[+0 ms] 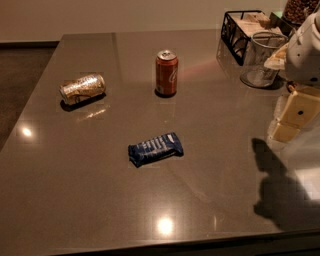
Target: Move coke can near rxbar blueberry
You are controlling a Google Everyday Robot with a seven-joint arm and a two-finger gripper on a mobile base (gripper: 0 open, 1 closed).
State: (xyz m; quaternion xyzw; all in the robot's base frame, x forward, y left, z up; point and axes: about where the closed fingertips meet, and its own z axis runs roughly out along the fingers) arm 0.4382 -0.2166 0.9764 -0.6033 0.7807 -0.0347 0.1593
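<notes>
The coke can [166,73] stands upright on the grey-brown table [100,200], towards the back middle. It is red-orange with a silver top. The rxbar blueberry [155,148] lies flat nearer the front, a dark-blue wrapper with white lettering, well apart from the can. My gripper [292,120] hangs at the right edge of the view, above the table, far to the right of both things and holding nothing that I can see.
A pale gold-silver can [82,89] lies on its side at the left. A black wire basket [245,27], a clear cup [262,59] and a jar [300,10] stand at the back right. The table's front edge runs along the bottom.
</notes>
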